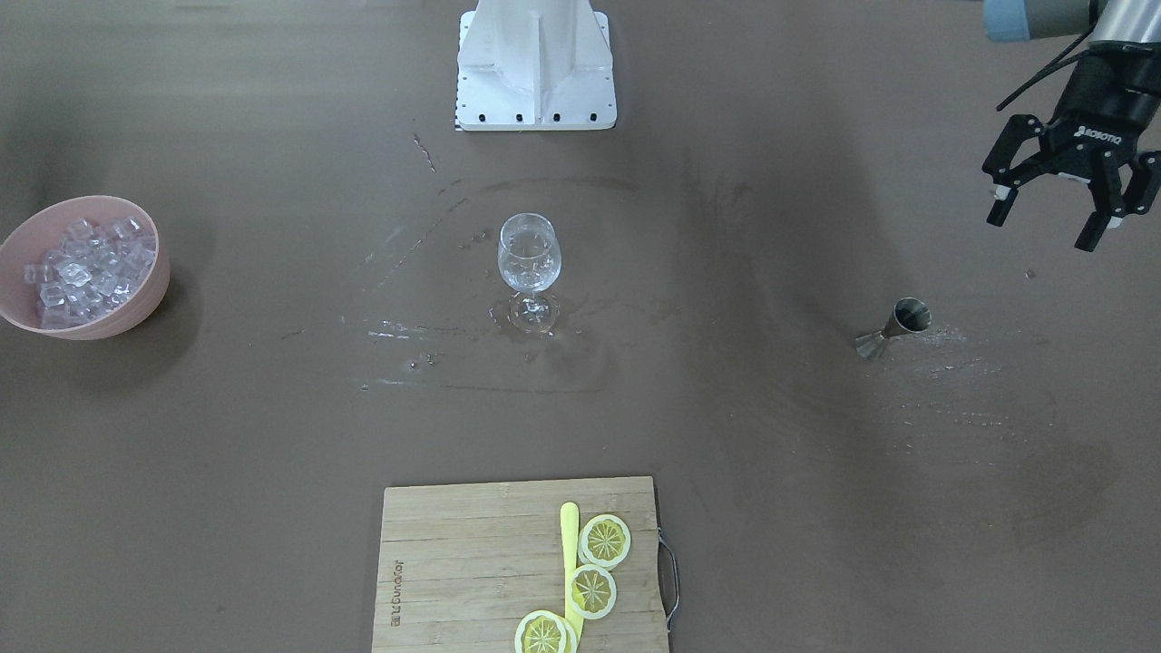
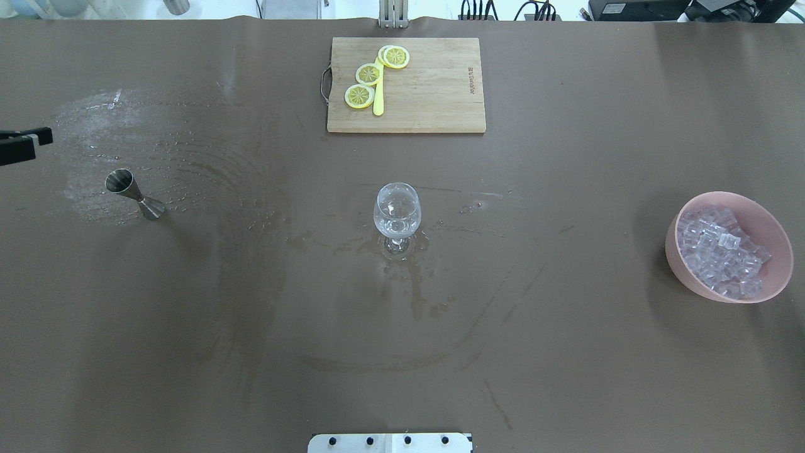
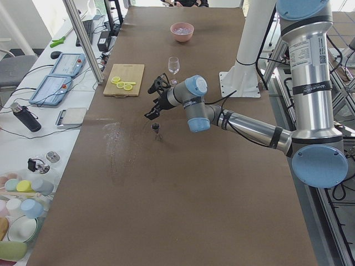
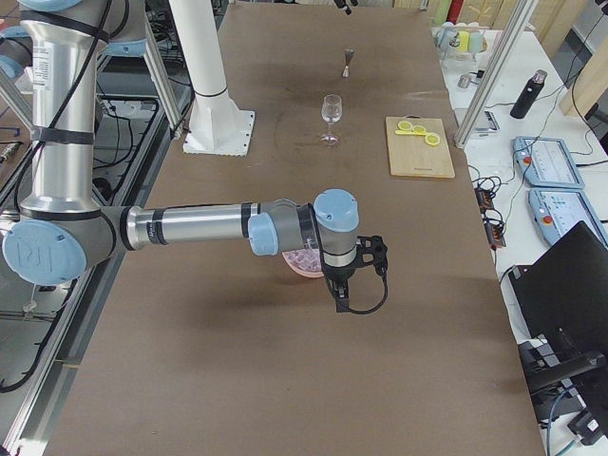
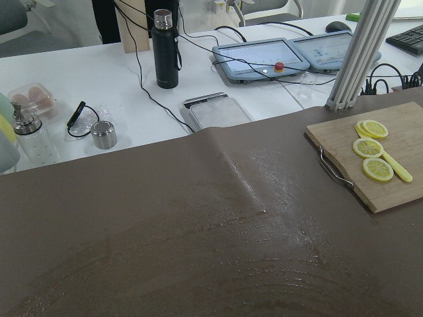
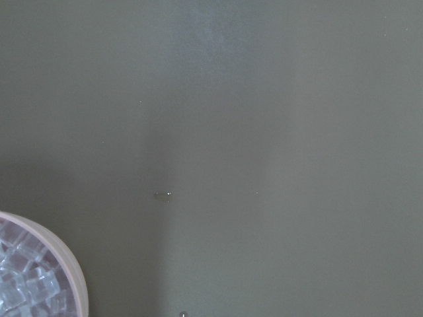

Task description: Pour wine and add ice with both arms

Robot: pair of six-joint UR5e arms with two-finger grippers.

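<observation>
Left pincer (image 1: 1043,227), fingers spread and empty, hangs apart from the metal measuring cup (image 1: 893,328); right pincer (image 4: 347,285), open, sits by the pink bowl (image 1: 150,299) of ice (image 1: 86,268); risk: an off-centre grab could tip the narrow cup, spilling short of the glass (image 1: 529,263).

ROBOTIQ, white lettering, on left gripper (image 1: 1043,229) body. UR mark on right arm (image 4: 190,226) blue shoulder cap. Burnt brand word along cutting board (image 1: 472,562) edge, letters not legible

Lemon slices (image 1: 591,589) on cutting board (image 1: 453,562)
</observation>
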